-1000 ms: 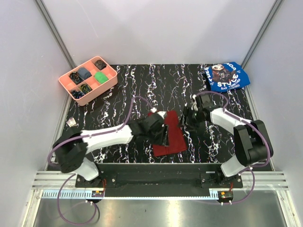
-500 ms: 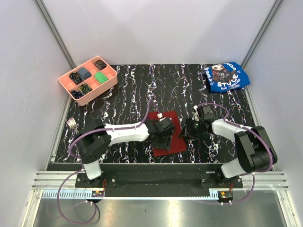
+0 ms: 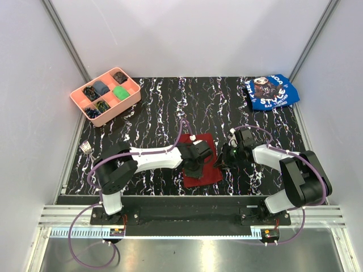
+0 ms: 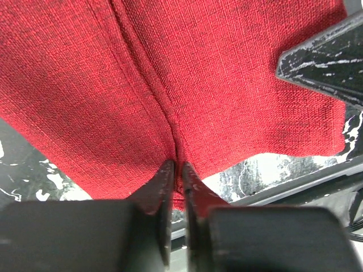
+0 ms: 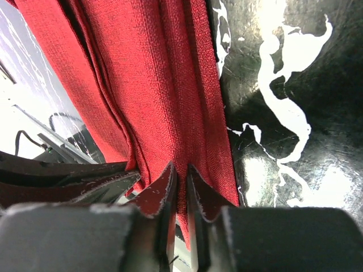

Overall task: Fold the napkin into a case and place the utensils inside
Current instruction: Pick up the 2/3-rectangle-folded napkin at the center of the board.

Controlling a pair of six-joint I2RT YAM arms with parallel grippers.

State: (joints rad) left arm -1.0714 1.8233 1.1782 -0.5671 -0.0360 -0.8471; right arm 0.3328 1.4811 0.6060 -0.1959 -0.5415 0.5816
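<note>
Seen from above, the napkin (image 3: 207, 154) is lying as a dark red folded rectangle near the middle of the black marbled worktop (image 3: 159, 107), toward the near edge. The left gripper (image 3: 193, 166) is reaching in from the left and sitting over the cloth's near left part. The right gripper (image 3: 222, 161) is coming in from the right and meeting the cloth's right edge. A fork (image 3: 86, 148) is resting well apart at the worktop's left edge. A pink tray (image 3: 131, 97) is standing at the far left corner, and a blue printed cloth (image 3: 271, 91) is lying at the far right.

In the left wrist view, the left gripper (image 4: 176, 170) is pinching a raised crease of the napkin (image 4: 227, 85). Its fingers (image 4: 160, 181) are standing almost together, with only the thin ridge of cloth running into the slit between them. The fabric is spreading flat on both sides of the crease.

In the right wrist view, the right gripper (image 5: 180, 174) is squeezing the layered edge of the napkin (image 5: 147, 68), its fingertips (image 5: 201, 195) nearly touching with cloth between them. Several stacked folds are showing along the cloth's right side. Bare worktop (image 5: 278, 102) is showing just to the right of the cloth.
</note>
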